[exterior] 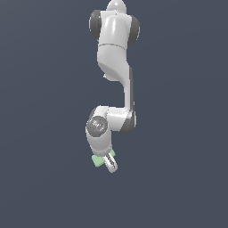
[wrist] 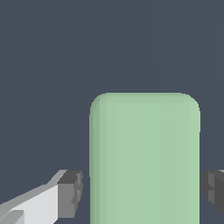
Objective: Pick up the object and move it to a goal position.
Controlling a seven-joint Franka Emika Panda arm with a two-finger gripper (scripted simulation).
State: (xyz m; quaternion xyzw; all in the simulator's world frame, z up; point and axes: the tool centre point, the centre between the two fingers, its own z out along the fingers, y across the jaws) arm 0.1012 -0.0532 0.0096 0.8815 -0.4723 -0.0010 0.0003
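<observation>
Mint-green and flat, the object (wrist: pixel 145 159) fills the lower middle of the wrist view, sitting between the gripper (wrist: pixel 142 192) fingers (wrist: pixel 70 192), whose dark pads stand spread on either side with a narrow gap to the block on each. From outside, the object (exterior: pixel 96 160) peeks out just beside the gripper (exterior: pixel 110 164) under the white arm (exterior: pixel 116 67).

A flat, plain dark slate-blue backdrop (exterior: pixel 40 111) fills both views. It is evenly lit and featureless. No edge or seam shows.
</observation>
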